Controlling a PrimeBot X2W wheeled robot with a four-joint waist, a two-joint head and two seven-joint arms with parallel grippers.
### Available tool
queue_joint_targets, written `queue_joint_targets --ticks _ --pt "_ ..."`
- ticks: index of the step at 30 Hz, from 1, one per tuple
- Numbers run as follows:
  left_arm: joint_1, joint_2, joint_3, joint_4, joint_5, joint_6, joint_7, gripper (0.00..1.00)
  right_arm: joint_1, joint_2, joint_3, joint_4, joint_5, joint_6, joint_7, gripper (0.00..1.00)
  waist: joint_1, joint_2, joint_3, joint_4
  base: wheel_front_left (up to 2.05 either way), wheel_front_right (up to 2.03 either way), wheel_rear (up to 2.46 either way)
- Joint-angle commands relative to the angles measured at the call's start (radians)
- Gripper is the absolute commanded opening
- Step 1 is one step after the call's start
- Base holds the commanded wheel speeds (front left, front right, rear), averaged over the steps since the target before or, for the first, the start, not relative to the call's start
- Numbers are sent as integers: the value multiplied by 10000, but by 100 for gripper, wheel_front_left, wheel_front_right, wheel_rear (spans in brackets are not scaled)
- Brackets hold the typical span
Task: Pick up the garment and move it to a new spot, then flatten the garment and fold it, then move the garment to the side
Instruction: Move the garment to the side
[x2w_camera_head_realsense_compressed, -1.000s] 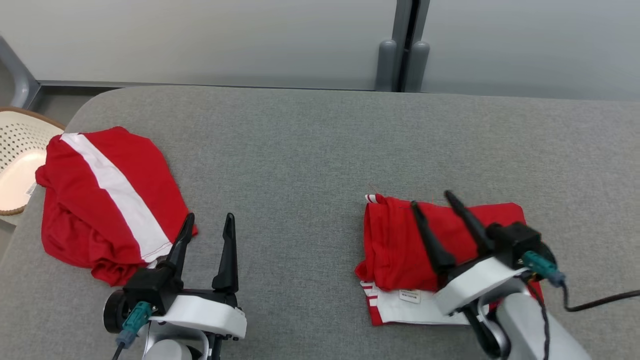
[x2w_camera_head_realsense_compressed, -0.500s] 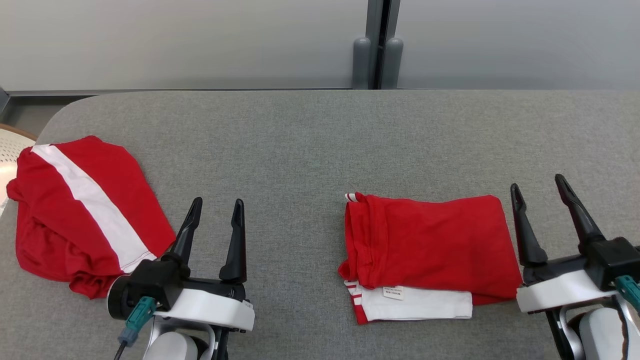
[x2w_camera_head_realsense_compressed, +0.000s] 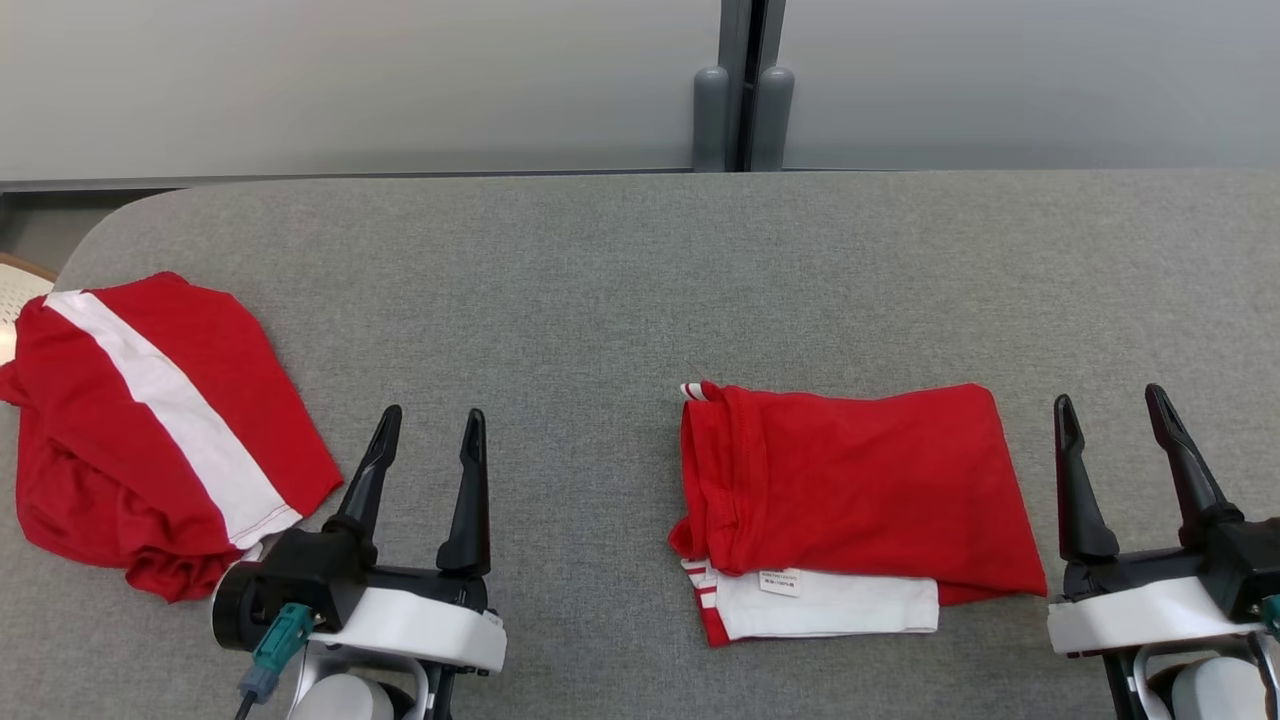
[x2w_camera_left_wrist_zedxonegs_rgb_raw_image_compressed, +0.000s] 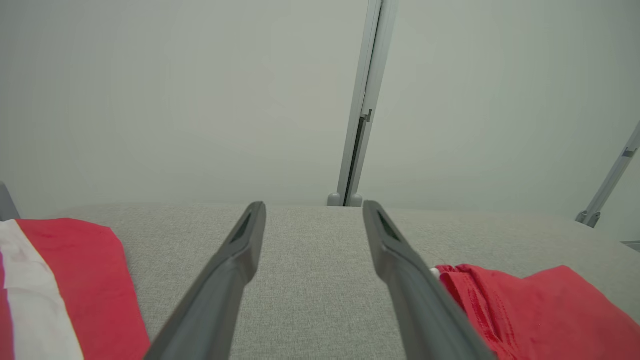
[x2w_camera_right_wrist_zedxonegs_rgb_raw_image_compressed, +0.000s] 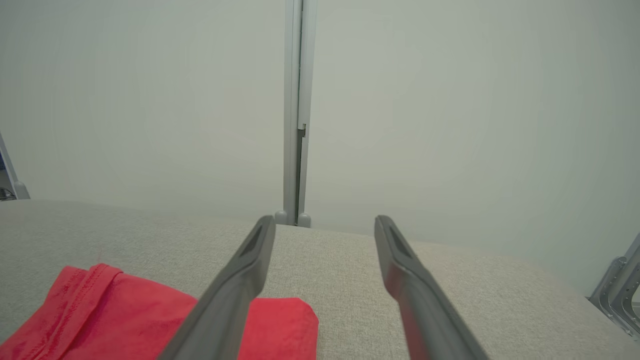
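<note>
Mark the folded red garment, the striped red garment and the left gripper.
folded red garment (x2w_camera_head_realsense_compressed: 860, 480): head view, top red layer.
striped red garment (x2w_camera_head_realsense_compressed: 170, 418): head view, white stripe.
left gripper (x2w_camera_head_realsense_compressed: 433, 413): head view, between fingertips.

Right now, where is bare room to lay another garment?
Bare: the grey surface along the wall, and between the striped garment and the folded garment. Crowded: the near edge, by left end effector and right end effector.

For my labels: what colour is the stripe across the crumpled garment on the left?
White stripe on the red garment; head view shows it best.
</note>
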Motion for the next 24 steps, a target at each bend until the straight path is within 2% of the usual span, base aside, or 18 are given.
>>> queue_joint_targets --ticks 1,13,23,24 --pt "22 33 2 13 37 21 -47 100 2 10 -57 51 102 -5 -14 100 0 0 28 27 0 0 0" --pt "-326 31 -209 116 61 16 -47 100 -317 270 -470 1953 746 -5 -11 100 0 0 754 306 0 0 0" --pt "-618 33 -389 191 42 10 -47 100 -1054 291 -44 3915 1288 -5 -12 100 0 0 1174 512 0 0 0" --pt "-653 33 -397 195 55 14 -47 100 -1115 293 30 4069 1367 -5 -12 61 0 0 1187 522 0 0 0"
